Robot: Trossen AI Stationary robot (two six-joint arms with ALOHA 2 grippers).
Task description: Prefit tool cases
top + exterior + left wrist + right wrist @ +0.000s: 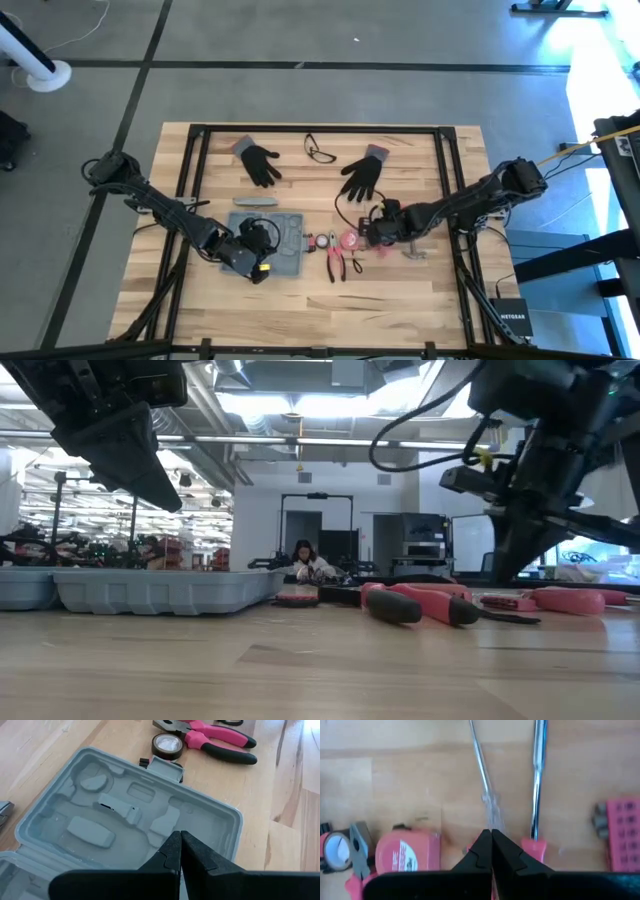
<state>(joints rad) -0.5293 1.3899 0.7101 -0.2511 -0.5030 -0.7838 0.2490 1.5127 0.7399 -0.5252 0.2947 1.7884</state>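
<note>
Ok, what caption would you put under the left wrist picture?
Shut left gripper hovering over the open, empty tool case, pink pliers and tape roll beyond.

place: industrial workshop hall | cues: exposed ceiling ducts (300, 375); shelving racks (90, 540); concrete floor (300, 90)

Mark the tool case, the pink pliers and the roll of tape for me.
tool case (90, 827): left wrist view, on a moulded recess inside.
pink pliers (215, 737): left wrist view, on the pink handle.
roll of tape (166, 744): left wrist view, on its ring.
</note>
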